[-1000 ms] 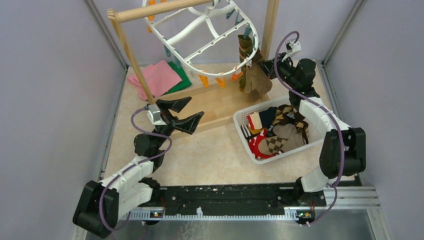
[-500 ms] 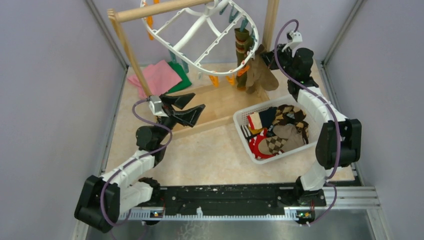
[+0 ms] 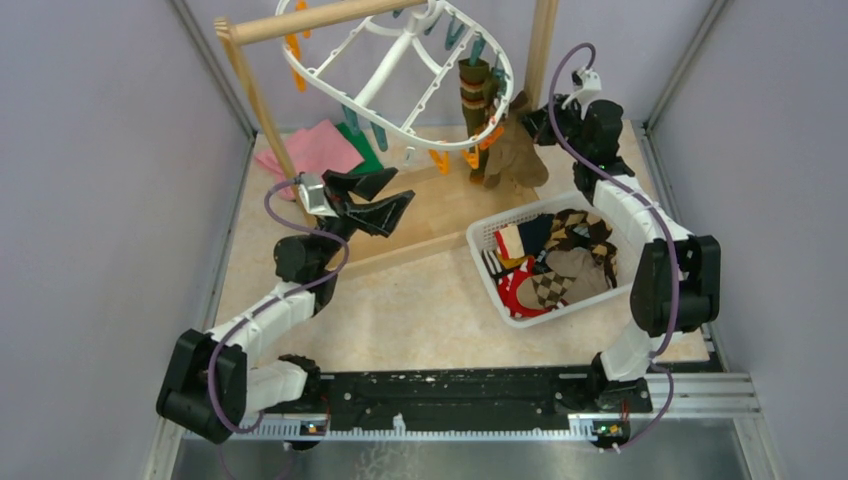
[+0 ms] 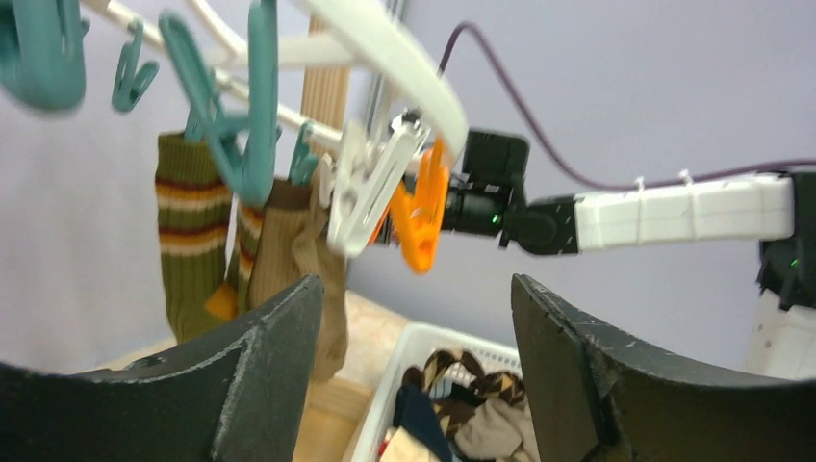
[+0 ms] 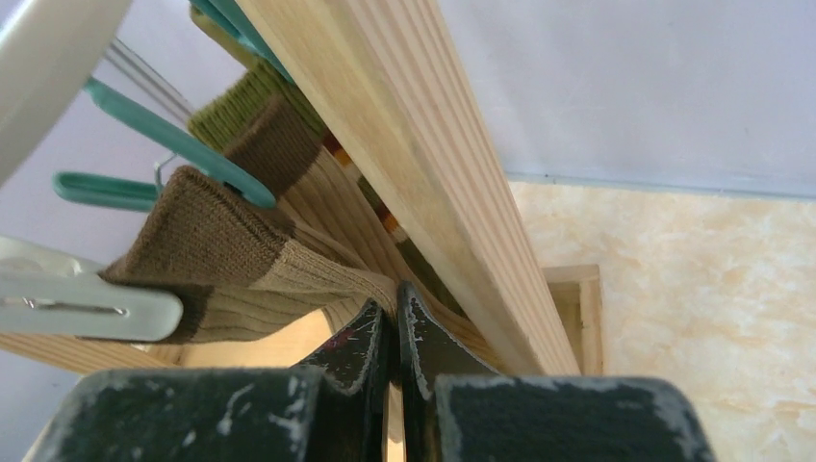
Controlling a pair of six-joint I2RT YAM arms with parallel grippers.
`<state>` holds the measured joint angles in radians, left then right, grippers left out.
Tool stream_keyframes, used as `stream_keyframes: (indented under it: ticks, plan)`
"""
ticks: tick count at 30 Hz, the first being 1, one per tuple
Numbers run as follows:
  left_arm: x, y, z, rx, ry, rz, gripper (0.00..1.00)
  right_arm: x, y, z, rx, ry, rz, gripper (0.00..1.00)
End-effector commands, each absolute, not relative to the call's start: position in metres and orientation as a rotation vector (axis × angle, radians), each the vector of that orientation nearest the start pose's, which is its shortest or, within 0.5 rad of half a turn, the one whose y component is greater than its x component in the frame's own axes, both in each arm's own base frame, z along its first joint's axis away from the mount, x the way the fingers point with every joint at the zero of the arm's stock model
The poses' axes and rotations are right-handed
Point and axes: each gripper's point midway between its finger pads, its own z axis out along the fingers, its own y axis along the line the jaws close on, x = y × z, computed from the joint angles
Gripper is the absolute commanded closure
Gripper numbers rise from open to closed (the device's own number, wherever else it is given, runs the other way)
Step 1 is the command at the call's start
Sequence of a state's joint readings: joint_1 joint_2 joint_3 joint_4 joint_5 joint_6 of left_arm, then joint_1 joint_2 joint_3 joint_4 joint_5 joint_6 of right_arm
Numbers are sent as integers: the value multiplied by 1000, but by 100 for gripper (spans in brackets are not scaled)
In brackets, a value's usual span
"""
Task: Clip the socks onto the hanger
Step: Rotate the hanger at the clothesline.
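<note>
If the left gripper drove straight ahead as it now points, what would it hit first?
Probably the white plastic clip and orange clip dangling from the white oval hanger's rim, though depth is unclear.

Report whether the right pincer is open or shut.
Shut: the right pincer shows no gap, pinching the tan sock beside the wooden post.

white oval hanger frame (image 4: 409, 63): smooth glossy plastic
tan ribbed sock (image 5: 260, 274): matt knit cloth
pale rack post (image 5: 433, 164): grained wood
</note>
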<state>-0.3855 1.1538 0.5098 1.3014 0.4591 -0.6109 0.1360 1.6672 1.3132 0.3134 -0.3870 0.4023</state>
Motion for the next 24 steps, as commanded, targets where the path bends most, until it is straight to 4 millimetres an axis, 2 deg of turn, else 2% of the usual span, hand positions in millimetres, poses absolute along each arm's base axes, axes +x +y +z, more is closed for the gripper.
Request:
stream_keyframes:
  ticks: [1, 4, 6, 13, 18, 24]
  plan:
    - [267, -216, 414, 350, 826, -1150, 25, 502, 148, 317, -96, 1606, 729, 100]
    - [267, -224, 422, 345, 798, -1215, 41, 500, 150, 317, -105, 1608, 742, 100]
    - [267, -233, 425, 358, 782, -1256, 44, 499, 152, 316, -109, 1610, 751, 100]
    - [287, -260, 417, 337, 806, -1272, 45, 489, 160, 315, -153, 1605, 796, 100]
    - [288, -277, 418, 381, 772, -1307, 59, 480, 164, 319, -193, 1582, 828, 89]
    - [283, -287, 416, 419, 734, -1334, 76, 473, 164, 322, -218, 1569, 820, 86]
